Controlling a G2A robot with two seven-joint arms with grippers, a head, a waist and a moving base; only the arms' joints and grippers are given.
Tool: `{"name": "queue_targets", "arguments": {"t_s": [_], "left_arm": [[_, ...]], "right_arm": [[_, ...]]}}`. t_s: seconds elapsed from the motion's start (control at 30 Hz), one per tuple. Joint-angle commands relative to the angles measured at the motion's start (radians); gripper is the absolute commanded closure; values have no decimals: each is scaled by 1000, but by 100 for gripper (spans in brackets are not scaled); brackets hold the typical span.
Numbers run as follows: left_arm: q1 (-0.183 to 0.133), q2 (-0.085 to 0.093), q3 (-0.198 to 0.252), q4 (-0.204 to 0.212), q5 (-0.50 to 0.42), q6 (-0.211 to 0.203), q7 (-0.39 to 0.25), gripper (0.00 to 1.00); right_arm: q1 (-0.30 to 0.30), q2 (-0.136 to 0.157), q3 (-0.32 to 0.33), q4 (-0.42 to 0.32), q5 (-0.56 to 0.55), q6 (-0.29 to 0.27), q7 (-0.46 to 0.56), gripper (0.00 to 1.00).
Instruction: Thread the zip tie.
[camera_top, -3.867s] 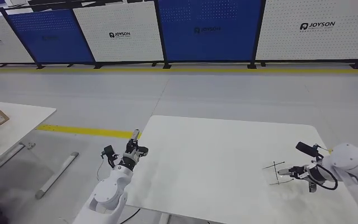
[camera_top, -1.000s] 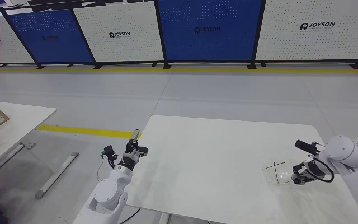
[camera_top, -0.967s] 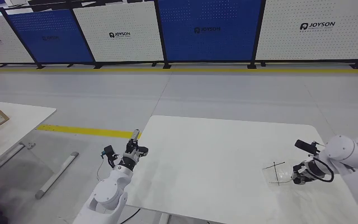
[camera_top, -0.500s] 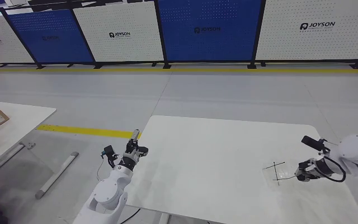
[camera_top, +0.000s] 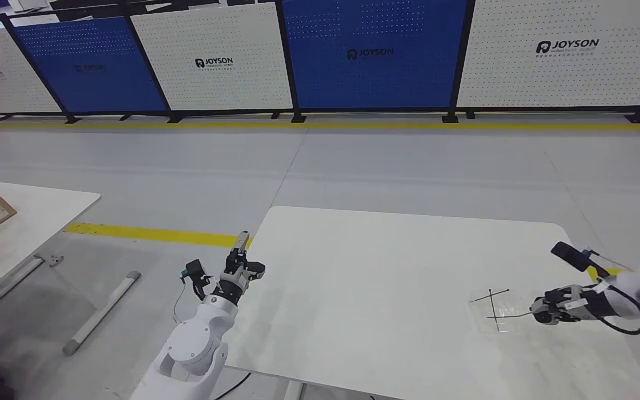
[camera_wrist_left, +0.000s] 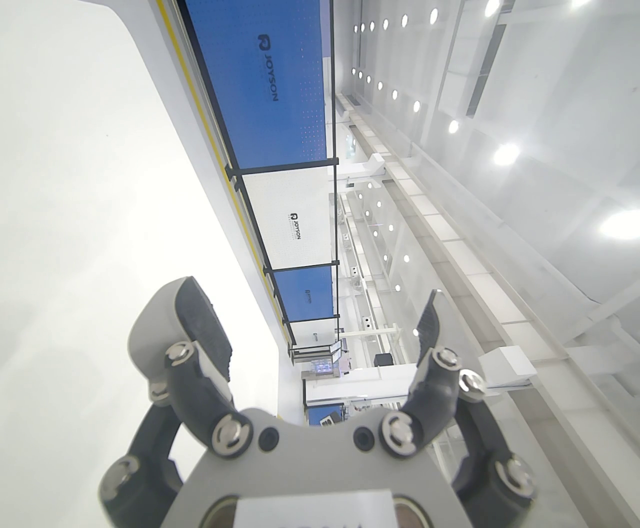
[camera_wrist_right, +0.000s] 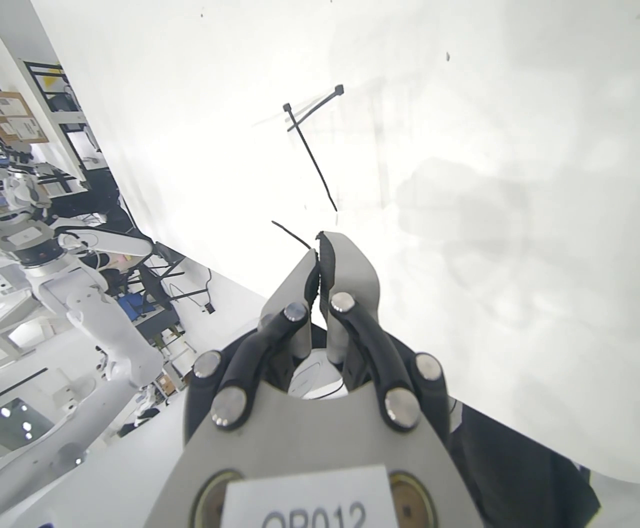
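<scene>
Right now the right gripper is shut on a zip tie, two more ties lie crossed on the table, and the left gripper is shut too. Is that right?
Not quite: the left gripper is open, fingers wide apart, as the left wrist view shows. The right gripper is shut on a zip tie, and two more ties lie crossed on the table.

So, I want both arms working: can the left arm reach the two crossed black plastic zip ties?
Probably not: the left gripper sits far across the white table; nothing blocks the zip ties, only distance.
</scene>
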Motion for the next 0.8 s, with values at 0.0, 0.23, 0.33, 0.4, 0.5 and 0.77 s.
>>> {"name": "queue_targets", "arguments": {"t_s": [0.0, 0.23, 0.33, 0.4, 0.5, 0.77], "left_arm": [[0, 0, 0, 0, 0, 0, 0, 0], [0, 0, 0, 0, 0, 0, 0, 0], [0, 0, 0, 0, 0, 0, 0, 0], [0, 0, 0, 0, 0, 0, 0, 0], [0, 0, 0, 0, 0, 0, 0, 0], [0, 0, 0, 0, 0, 0, 0, 0]], "right_arm": [[0, 0, 0, 0, 0, 0, 0, 100], [-20, 11, 37, -69, -14, -39, -68, 100], [-62, 35, 110, -173, 12, -87, -84, 100], [-110, 54, 164, -243, 55, -145, -70, 100], [-173, 66, 194, -326, 115, -216, -24, 100], [-164, 46, 73, -342, 156, -257, 0, 100]]}}
